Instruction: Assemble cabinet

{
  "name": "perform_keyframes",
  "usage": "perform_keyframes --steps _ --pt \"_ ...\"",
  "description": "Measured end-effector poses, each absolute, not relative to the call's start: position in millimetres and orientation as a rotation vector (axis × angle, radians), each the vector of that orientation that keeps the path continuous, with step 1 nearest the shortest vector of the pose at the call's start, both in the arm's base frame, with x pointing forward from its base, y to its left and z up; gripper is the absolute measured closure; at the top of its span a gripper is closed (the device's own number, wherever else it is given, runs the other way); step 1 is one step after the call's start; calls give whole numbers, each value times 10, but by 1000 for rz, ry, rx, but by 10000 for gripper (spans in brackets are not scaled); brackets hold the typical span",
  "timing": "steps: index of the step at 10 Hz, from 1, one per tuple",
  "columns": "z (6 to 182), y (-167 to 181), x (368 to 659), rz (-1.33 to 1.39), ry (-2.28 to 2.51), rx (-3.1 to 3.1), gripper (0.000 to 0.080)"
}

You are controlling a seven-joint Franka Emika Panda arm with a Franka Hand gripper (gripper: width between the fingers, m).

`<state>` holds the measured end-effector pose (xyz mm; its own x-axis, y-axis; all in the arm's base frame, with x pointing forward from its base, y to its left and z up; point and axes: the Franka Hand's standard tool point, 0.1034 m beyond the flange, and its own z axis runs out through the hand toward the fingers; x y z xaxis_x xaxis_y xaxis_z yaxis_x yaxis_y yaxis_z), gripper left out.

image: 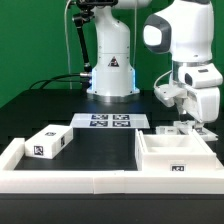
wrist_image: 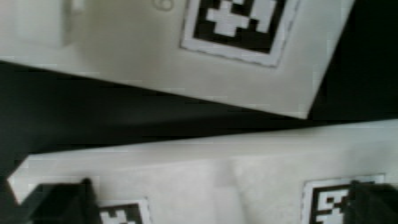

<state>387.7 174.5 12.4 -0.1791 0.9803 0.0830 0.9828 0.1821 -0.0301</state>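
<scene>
**Gripper low over a white part behind the cabinet's box**

Taking the middle of the black table (image: 100, 150) in the exterior view as the centre of the clock, the cabinet's hollow box body (image: 155, 165) sits at about 4 o'clock, open side up, with a marker tag on its near wall. The gripper (image: 184, 122) hangs at about 3 o'clock, low by the box's far rim. Its jaws are wide apart.

A small block (image: 47, 142) of the cabinet lies at about 9 o'clock, well apart from the box. The marker board (image: 110, 121) lies flat at 12 o'clock.

In the wrist view two black fingertips show against a white tagged face (wrist_image: 214, 170). A second tagged face (wrist_image: 125, 45) lies across a dark gap from it.
</scene>
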Motion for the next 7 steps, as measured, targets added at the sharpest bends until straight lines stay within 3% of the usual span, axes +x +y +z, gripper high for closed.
perform_keyframes --steps 1,2,4,5,6,7 --pt "125 1748 3876 -45 -2339 -1970 224" --pt "129 1754 3879 -46 -2331 -1980 224" --pt "132 1763 3884 -47 -2325 -1988 583" --pt "128 1764 3880 -45 -2321 -1991 583" --pt "127 1770 3879 -45 -2315 -1998 711" --pt "128 1771 3882 -46 -2314 -1999 732"
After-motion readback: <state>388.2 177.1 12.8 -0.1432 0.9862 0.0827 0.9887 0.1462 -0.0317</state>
